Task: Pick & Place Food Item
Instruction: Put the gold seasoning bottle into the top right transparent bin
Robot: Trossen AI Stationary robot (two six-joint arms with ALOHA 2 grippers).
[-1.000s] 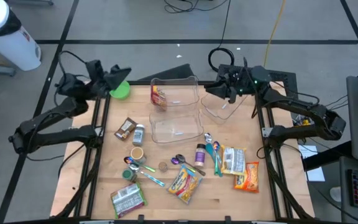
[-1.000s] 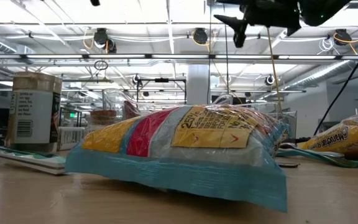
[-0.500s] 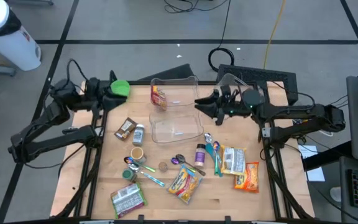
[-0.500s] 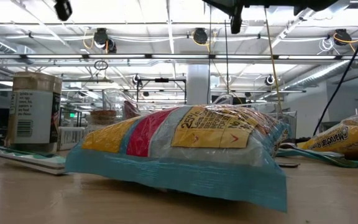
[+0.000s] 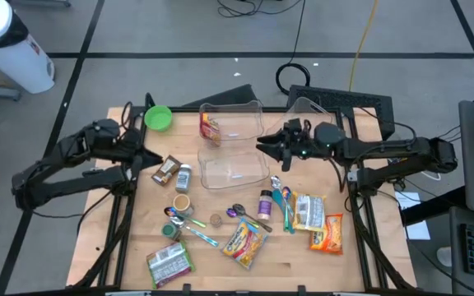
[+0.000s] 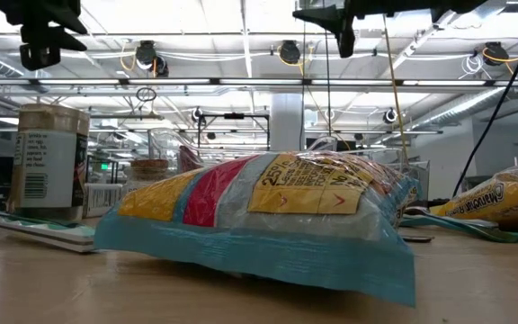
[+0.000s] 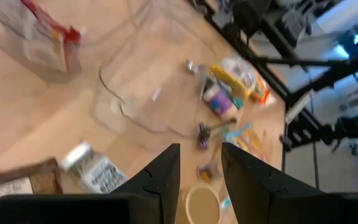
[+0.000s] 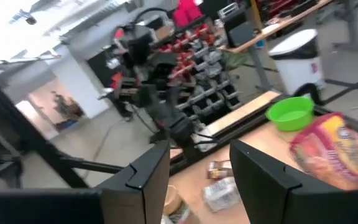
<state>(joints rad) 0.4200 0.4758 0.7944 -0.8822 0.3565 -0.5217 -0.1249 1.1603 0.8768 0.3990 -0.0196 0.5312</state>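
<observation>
Food packets lie flat across the wooden table: a yellow, red and blue snack bag (image 5: 245, 241) (image 6: 259, 225), a brown packet (image 5: 166, 169), two noodle packs (image 5: 315, 220) and a green packet (image 5: 169, 264). Another red-and-yellow bag (image 5: 211, 126) stands inside the far clear container (image 5: 245, 115). My left gripper (image 5: 151, 156) (image 7: 201, 171) hangs open above the table's left side, just left of the brown packet, slanting down. My right gripper (image 5: 262, 145) (image 8: 199, 168) is open and roughly level, high over the gap between the clear containers. Neither has anything between its fingers.
A second clear container (image 5: 234, 168) stands in the middle and a third (image 5: 307, 108) at the far right. A green bowl (image 5: 157, 118) sits at the far left. Small jars (image 5: 184, 177), a cup (image 5: 181, 202) and spoons (image 5: 282, 201) lie between the packets.
My left gripper has come down from beside the green bowl toward the table's near side and tipped from pointing up to slanting down at the table. My right gripper has swung from the far right container toward the table's near side, then kept still over the middle containers.
</observation>
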